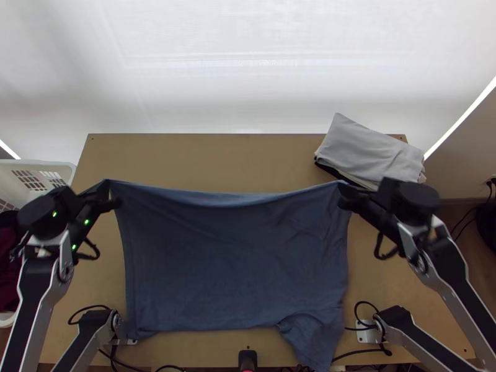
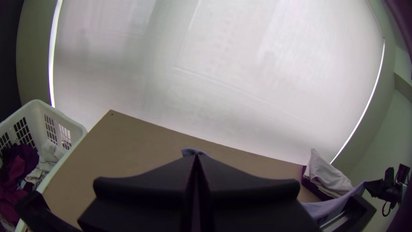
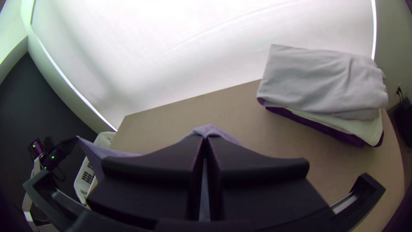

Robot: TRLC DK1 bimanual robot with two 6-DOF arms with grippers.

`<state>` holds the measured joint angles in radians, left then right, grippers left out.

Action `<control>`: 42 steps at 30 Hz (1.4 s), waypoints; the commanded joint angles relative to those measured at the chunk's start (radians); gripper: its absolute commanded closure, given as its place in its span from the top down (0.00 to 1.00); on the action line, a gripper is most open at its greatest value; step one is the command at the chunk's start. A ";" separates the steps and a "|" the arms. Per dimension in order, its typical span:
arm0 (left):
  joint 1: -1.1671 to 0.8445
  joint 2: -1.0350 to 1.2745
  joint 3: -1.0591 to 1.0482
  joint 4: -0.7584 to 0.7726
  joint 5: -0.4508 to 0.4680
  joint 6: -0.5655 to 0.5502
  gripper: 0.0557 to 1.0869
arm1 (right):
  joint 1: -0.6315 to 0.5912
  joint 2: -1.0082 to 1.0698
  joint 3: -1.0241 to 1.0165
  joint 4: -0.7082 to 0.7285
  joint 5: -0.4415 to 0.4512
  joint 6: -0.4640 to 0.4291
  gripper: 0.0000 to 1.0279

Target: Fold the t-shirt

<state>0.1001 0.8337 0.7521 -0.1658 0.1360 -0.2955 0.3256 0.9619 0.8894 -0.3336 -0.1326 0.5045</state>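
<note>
A blue t-shirt hangs between the two grippers, its far edge lifted and sagging a little in the middle, its lower part toward the table's near edge. At its far left corner my left gripper is shut on the cloth; in the left wrist view a bit of shirt pokes out past the tips of the left gripper. The far right corner is pinched by my right gripper; in the right wrist view, cloth shows at the closed tips of the right gripper. Near the right, a flap hangs past the near edge.
A stack of folded cloths, light grey on top, lies at the table's far right corner. A white basket with clothes stands beyond the left edge. Bare wooden table lies beyond the shirt. Cables and a small black device are at the near edge.
</note>
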 commanded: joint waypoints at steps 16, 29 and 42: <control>0.128 0.622 0.242 0.184 0.005 0.068 0.04 | -0.080 0.637 0.358 -0.071 -0.059 -0.006 0.03; 0.112 0.963 0.563 0.123 -0.015 0.071 0.04 | -0.117 0.946 0.712 -0.217 -0.039 -0.023 0.03; 0.081 1.127 0.932 -0.380 -0.010 0.078 0.04 | -0.114 1.074 0.982 -0.492 -0.038 0.025 0.03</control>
<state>0.1867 1.9476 1.6169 -0.4774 0.1280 -0.2306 0.2195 2.0258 1.8244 -0.7872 -0.1802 0.5022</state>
